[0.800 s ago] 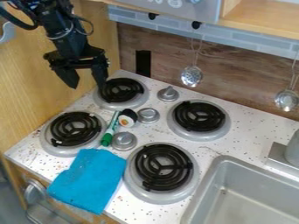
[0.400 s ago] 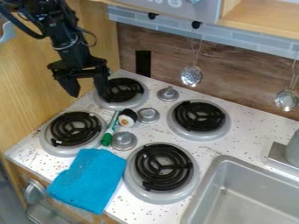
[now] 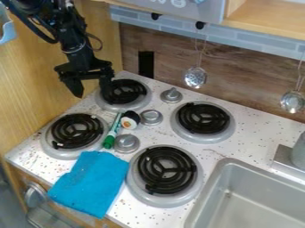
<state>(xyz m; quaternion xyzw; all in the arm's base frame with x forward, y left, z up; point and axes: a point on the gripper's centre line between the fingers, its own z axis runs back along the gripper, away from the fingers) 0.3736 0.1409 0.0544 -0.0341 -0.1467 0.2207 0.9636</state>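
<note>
Black two-finger gripper (image 3: pixel 93 90) at upper left of frame, fingers spread wide, nothing between them, near black coil burner (image 3: pixel 123 91). Green-and-white marker (image 3: pixel 112 132) beside black-and-white sushi roll toy (image 3: pixel 129 120), left of centre; bright blue folded cloth (image 3: pixel 91 183), lower left.

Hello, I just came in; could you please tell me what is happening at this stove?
The robot's gripper is holding nothing; its jaws are apart, above the stove's back left burner. A green marker and a toy sushi roll lie close together among the burners and knobs. A blue cloth lies at the front left, near the marker's green end. Nothing is being handled at this moment.
</note>
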